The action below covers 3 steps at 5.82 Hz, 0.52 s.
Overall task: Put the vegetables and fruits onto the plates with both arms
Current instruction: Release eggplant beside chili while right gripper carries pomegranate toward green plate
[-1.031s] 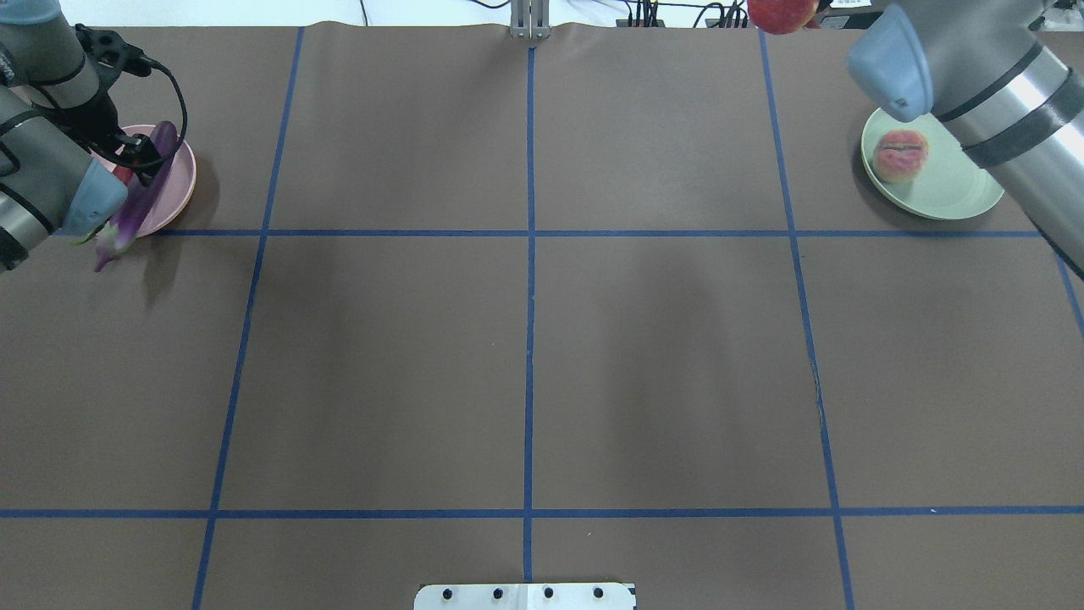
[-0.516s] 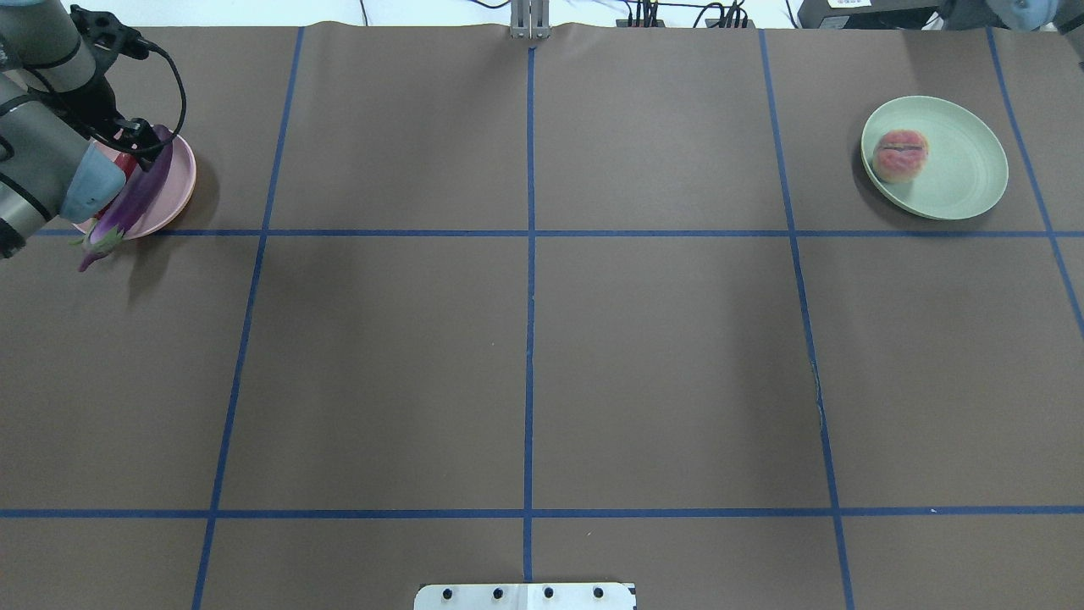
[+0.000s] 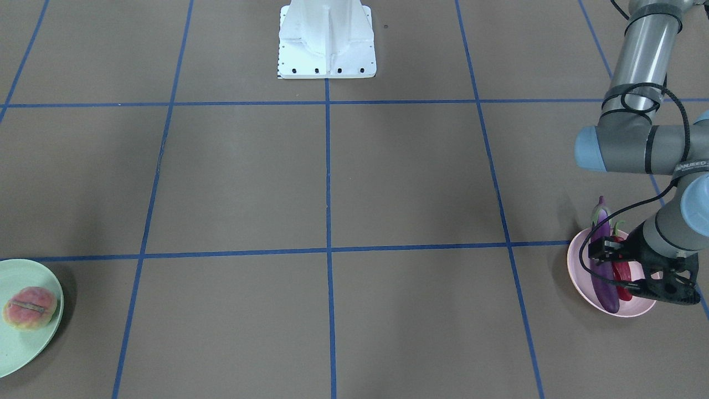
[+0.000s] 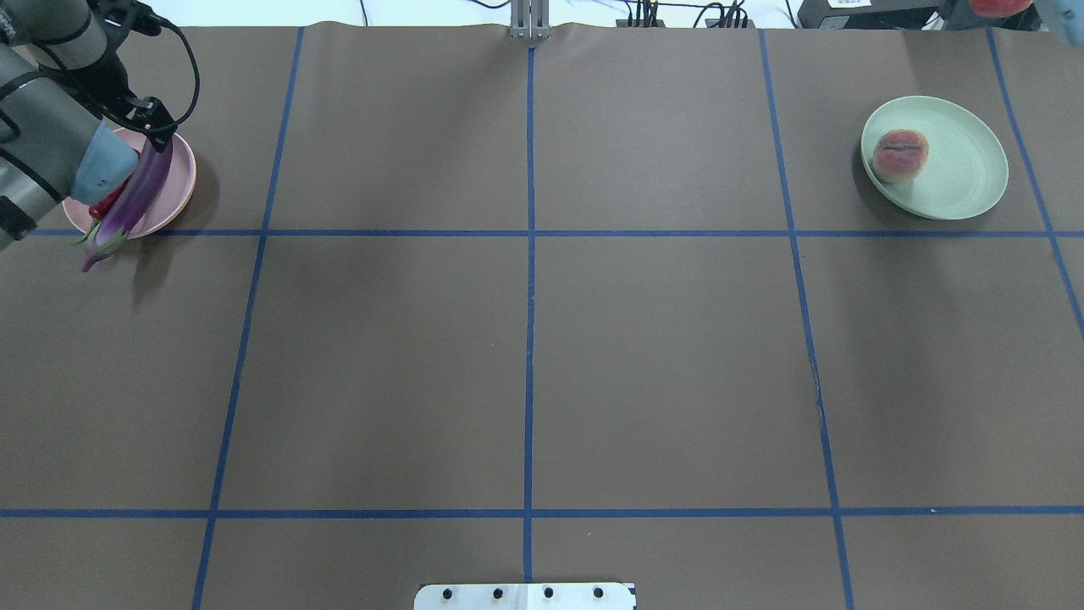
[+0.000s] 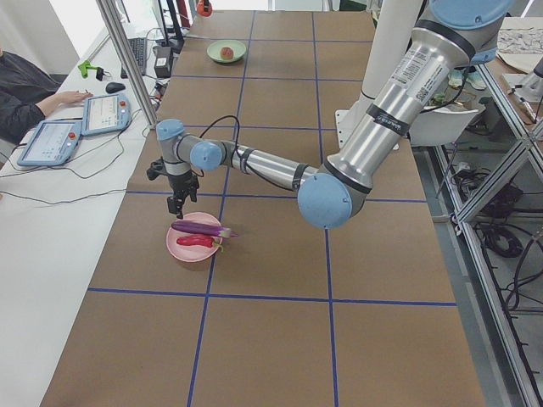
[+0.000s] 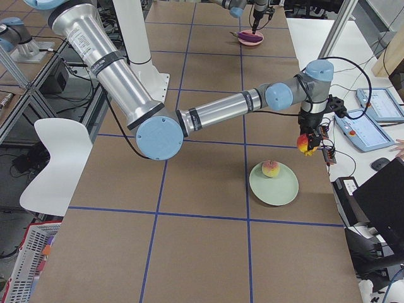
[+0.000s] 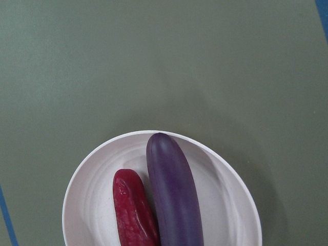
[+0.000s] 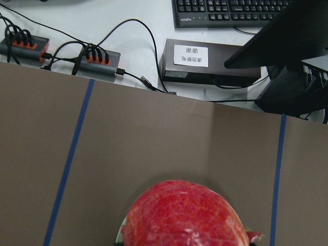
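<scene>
The purple eggplant (image 4: 135,199) and the red chili (image 4: 106,203) lie side by side on the pink plate (image 4: 179,182). The eggplant's calyx end sticks out over the rim. My left gripper (image 4: 157,131) hangs open and empty just above the plate (image 3: 579,271), over the eggplant (image 3: 601,277). The left wrist view shows the eggplant (image 7: 174,195) and chili (image 7: 134,210) below. The peach (image 4: 900,155) sits on the mint green plate (image 4: 965,174). My right gripper (image 6: 307,144) is shut on the pomegranate (image 8: 184,215), held in the air beyond that plate (image 6: 278,189).
The white robot base (image 3: 327,39) stands at the table's near middle. Cable hubs (image 8: 97,56), a black box (image 8: 210,61) and a keyboard lie just past the table's far edge under the right gripper. Blue tape lines cross the brown table.
My right arm has swung off the green plate toward the back right corner, carrying the pomegranate. My left gripper has drawn back from the eggplant, which now rests on the pink plate.
</scene>
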{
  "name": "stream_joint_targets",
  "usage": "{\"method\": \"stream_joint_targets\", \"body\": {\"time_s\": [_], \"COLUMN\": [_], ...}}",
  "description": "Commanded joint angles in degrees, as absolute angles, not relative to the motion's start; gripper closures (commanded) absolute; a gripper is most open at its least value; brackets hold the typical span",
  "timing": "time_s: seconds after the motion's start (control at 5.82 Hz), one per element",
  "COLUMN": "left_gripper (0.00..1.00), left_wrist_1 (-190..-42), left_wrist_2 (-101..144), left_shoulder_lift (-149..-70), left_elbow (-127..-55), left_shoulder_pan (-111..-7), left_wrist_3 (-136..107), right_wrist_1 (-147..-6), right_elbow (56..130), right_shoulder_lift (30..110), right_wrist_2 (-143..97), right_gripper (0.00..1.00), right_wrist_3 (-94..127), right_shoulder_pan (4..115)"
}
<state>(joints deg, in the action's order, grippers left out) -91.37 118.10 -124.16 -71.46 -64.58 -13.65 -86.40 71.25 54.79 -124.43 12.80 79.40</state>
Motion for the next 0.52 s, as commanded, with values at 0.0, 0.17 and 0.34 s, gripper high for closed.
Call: {"method": "stream_joint_targets", "body": {"time_s": [0.0, 0.17, 0.34], "left_gripper": [0.0, 0.0, 0.0], "left_wrist_1": [-87.55, -87.54, -87.45], "left_wrist_2": [118.12, 118.12, 118.12], "left_shoulder_lift": [-127.34, -127.53, -127.96], "left_elbow": [-71.54, -71.54, -71.54], "left_shoulder_pan": [-64.6, -64.51, -64.6], "left_wrist_3": [-13.88, -13.89, -13.89], "right_wrist_1": [-85.0, -79.94, -75.89], "right_elbow": [67.51, 66.72, 63.58], "right_shoulder_lift": [59.39, 62.11, 62.57], "right_wrist_2": [-125.42, -124.98, -124.11], "right_gripper": [1.0, 1.0, 1.0], "right_wrist_3": [11.26, 11.34, 11.34], "right_shoulder_pan": [77.45, 75.08, 72.36]}}
